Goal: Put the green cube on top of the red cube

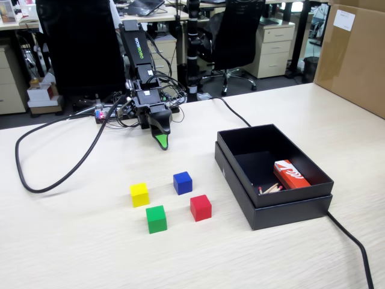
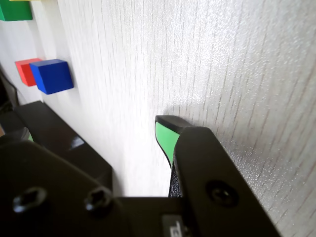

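The green cube [image 1: 156, 219] sits on the pale wooden table, nearest the front edge in the fixed view. The red cube [image 1: 200, 208] stands just to its right, a small gap between them. In the wrist view the green cube [image 2: 15, 10] shows at the top left corner, and the red cube [image 2: 24, 71] is partly hidden behind a blue cube [image 2: 52, 76]. My gripper [image 1: 161, 139] hovers low over the table behind the cubes, well apart from them. The wrist view shows the gripper [image 2: 94, 127] open, bare table between its green-padded jaws, holding nothing.
A blue cube [image 1: 182, 182] and a yellow cube [image 1: 139, 194] stand behind the green and red ones. An open black box [image 1: 274, 201] to the right holds a red-orange packet [image 1: 290, 174] and matches. A black cable [image 1: 60, 174] loops at the left. A cardboard box [image 1: 355, 54] stands at the far right.
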